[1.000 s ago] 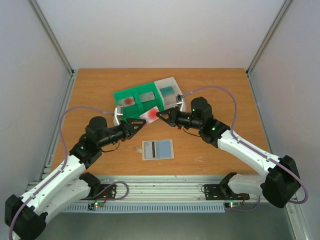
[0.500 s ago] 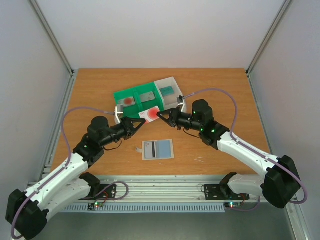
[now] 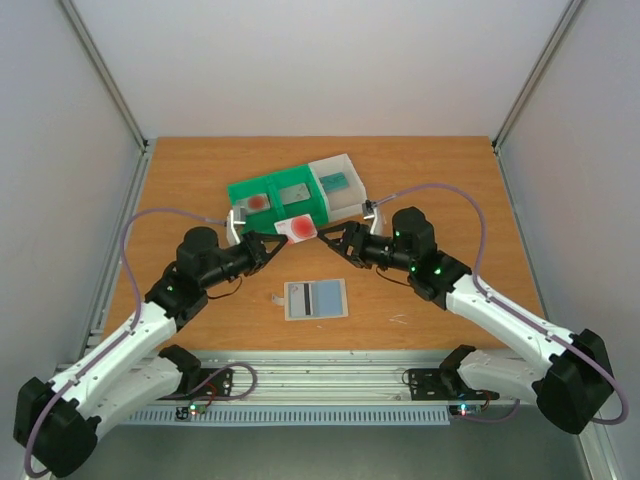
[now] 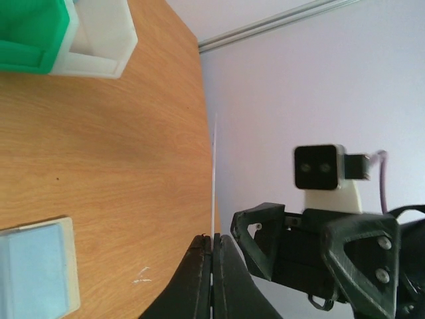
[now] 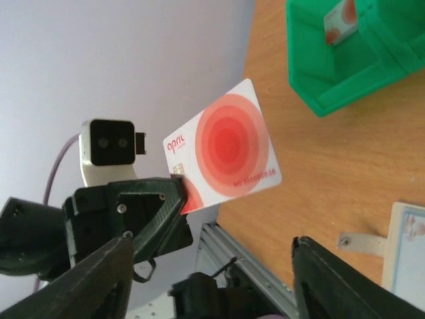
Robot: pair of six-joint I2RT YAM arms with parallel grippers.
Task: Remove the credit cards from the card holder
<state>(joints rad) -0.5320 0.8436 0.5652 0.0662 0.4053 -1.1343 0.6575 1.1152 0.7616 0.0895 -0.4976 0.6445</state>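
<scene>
My left gripper (image 3: 274, 240) pinches the red-circle card (image 3: 299, 228) by one corner, in the air near the green tray (image 3: 240, 190); the right gripper (image 3: 338, 243) stands spread, clear of it. So small a hold may let the card swivel or drop. The holder (image 3: 315, 299) lies flat between the arms. The card reads "april"; its number I cannot make out.
</scene>
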